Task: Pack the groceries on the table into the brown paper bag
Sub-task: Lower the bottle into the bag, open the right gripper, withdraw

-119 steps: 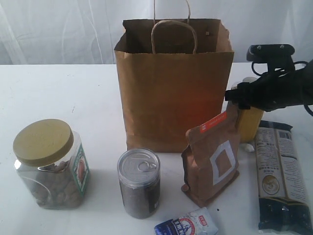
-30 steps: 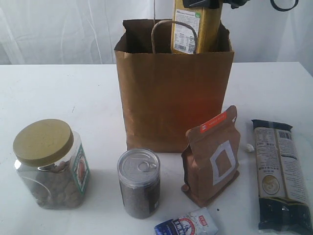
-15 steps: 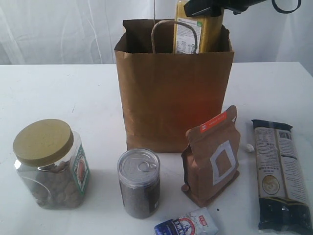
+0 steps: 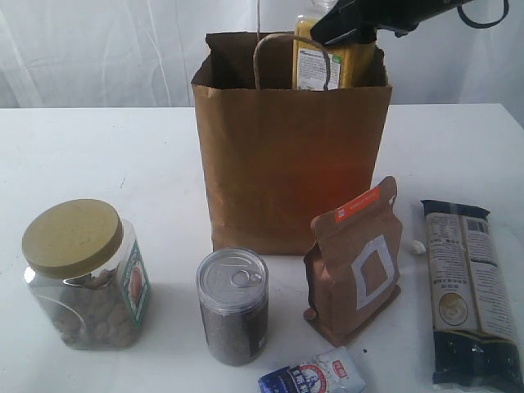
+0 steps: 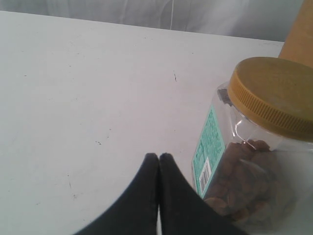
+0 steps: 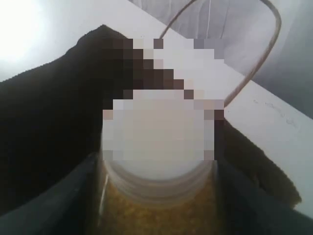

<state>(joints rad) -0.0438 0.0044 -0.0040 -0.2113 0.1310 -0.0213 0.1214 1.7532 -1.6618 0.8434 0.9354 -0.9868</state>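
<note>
My right gripper (image 4: 348,29) is shut on the yellow juice bottle (image 4: 321,61), holding it upright in the mouth of the brown paper bag (image 4: 286,155); the bottle's lower part is hidden inside. In the right wrist view the bottle's white cap (image 6: 159,142) sits between the dark fingers (image 6: 49,147). On the table (image 4: 98,155) stand the clear jar with tan lid (image 4: 82,274), the dark pull-tab can (image 4: 233,304) and the brown window pouch (image 4: 356,262). The long dark packet (image 4: 468,291) and small blue-white packet (image 4: 315,377) lie flat. My left gripper (image 5: 159,156) is shut and empty beside the jar (image 5: 254,142).
A small white bit (image 4: 418,245) lies between the pouch and the long packet. The bag's twisted handles (image 4: 291,49) stand up around the bottle. A white curtain hangs behind the table.
The right gripper has lowered the juice bottle further into the bag over the last second. The left gripper and the other groceries have not moved.
</note>
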